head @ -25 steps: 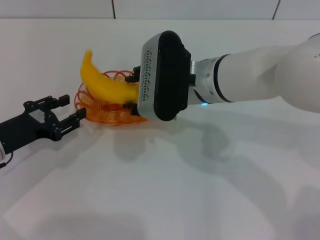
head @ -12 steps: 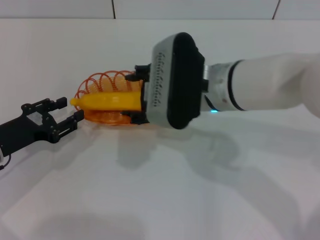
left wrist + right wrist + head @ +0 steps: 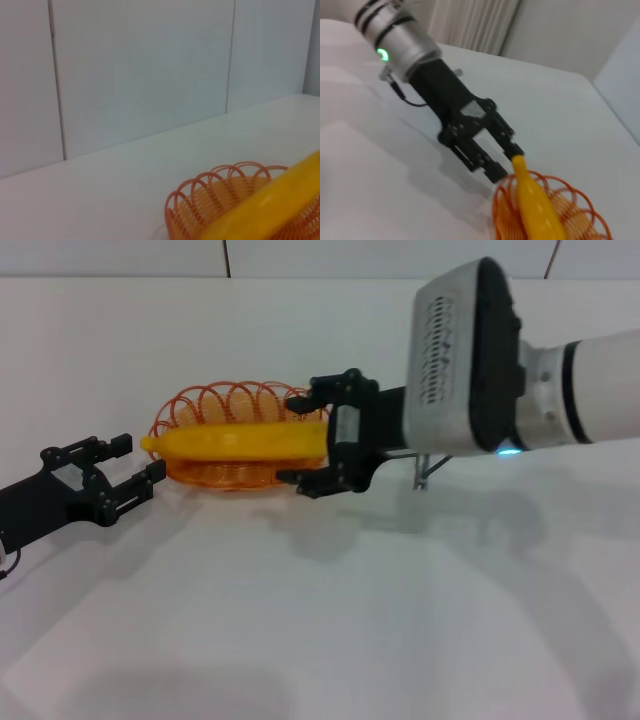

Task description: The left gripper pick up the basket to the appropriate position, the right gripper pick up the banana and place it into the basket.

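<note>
The orange wire basket (image 3: 215, 400) stands on the white table left of centre. The yellow banana (image 3: 235, 444) lies lengthwise across it, both ends resting over the rim. My right gripper (image 3: 289, 440) is open at the basket's right side, with its fingers spread above and below the banana's right end. My left gripper (image 3: 143, 457) is open and empty, just left of the basket near the banana's left tip. The left wrist view shows the basket (image 3: 200, 186) and banana (image 3: 272, 207) close up. The right wrist view shows the banana (image 3: 535, 205) in the basket (image 3: 580, 200) and the left gripper (image 3: 507, 162) beyond.
The white table (image 3: 330, 620) stretches wide in front and to the right. A white panelled wall (image 3: 380, 258) runs along the table's far edge. The bulky right wrist (image 3: 465, 365) hangs above the table right of the basket.
The right gripper lowered the banana from a tilted hold to lying flat in the basket, opened, and drew back to the right. The left gripper hardly moved.
</note>
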Robot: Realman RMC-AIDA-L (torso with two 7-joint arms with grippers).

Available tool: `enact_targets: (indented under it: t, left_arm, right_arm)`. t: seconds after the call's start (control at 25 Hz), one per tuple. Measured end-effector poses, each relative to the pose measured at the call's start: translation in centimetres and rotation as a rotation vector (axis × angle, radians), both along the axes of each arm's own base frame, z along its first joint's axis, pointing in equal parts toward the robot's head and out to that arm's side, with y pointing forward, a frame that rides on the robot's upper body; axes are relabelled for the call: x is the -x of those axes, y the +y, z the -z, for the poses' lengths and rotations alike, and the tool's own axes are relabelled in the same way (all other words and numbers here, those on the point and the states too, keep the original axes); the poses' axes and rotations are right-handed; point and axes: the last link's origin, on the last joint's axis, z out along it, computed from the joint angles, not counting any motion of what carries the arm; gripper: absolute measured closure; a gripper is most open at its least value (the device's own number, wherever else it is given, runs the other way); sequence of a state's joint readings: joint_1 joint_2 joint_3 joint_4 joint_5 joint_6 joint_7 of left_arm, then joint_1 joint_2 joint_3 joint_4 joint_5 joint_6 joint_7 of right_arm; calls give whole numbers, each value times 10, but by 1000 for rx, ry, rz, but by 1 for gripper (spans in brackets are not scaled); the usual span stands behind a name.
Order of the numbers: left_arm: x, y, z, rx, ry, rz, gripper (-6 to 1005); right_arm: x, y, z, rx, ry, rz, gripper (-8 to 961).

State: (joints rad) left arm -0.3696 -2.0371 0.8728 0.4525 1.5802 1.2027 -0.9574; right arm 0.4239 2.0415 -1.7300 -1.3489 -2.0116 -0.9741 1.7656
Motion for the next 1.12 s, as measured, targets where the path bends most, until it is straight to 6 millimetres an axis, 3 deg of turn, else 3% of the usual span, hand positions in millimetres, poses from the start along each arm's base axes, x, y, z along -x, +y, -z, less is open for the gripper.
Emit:
enact_targets:
  t: [0.64, 1.12]
  left_arm:
    - [-1, 0, 1, 0, -3, 1, 419]
    - [-2, 0, 0, -6, -2, 12, 419]
  right_arm:
    - [-69, 8, -33, 47, 172, 184, 191]
    - [-99, 6, -28, 50, 221, 247, 190]
